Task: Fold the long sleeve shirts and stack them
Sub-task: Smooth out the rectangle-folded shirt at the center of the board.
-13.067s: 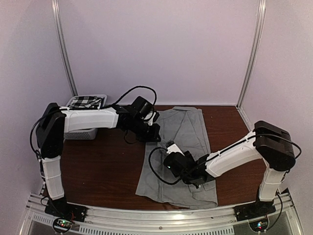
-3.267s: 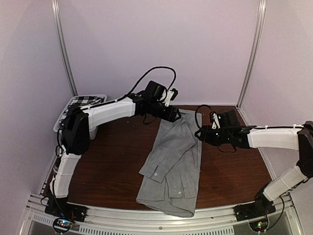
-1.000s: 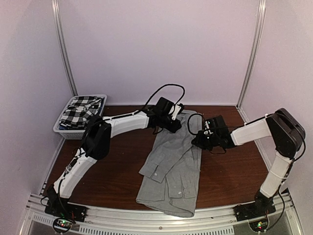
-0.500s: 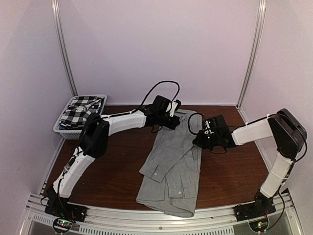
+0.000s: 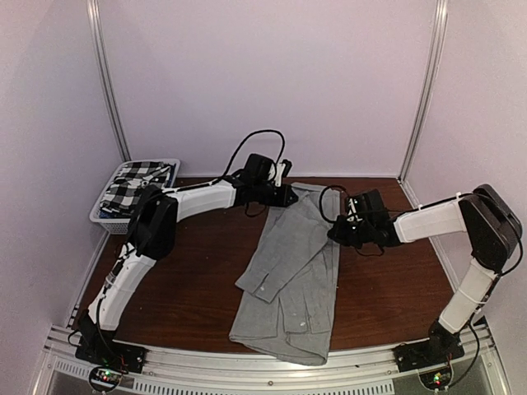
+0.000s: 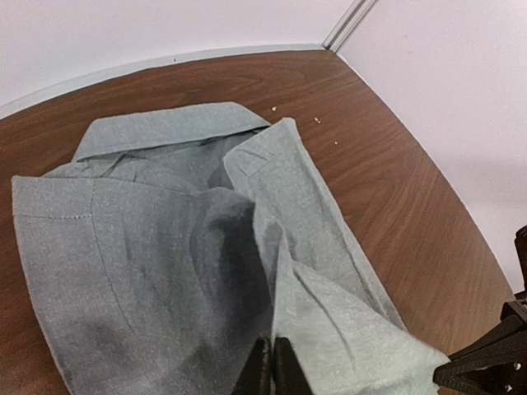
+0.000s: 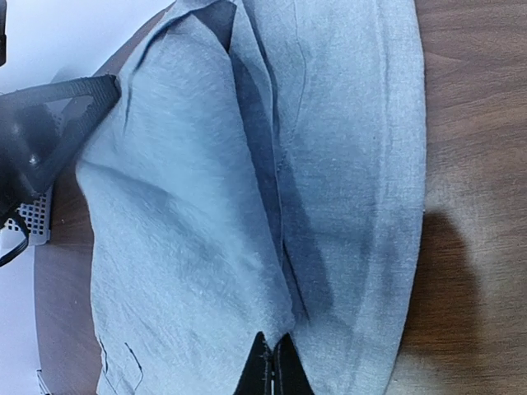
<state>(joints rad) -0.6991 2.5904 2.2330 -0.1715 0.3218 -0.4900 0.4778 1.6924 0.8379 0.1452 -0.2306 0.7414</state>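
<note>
Pinching grey shirt (image 5: 296, 263): left end effector (image 6: 272, 366), right end effector (image 7: 272, 355) | basket (image 5: 103, 216) (checked shirt (image 5: 130, 183) inside) far left

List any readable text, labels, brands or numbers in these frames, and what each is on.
None readable in any view.
The grey shirt, checked shirt, basket and table show no words, labels or numbers.

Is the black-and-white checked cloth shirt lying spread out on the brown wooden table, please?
No, the black-and-white checked shirt sits bundled inside the white slatted plastic basket at the far left.
</note>
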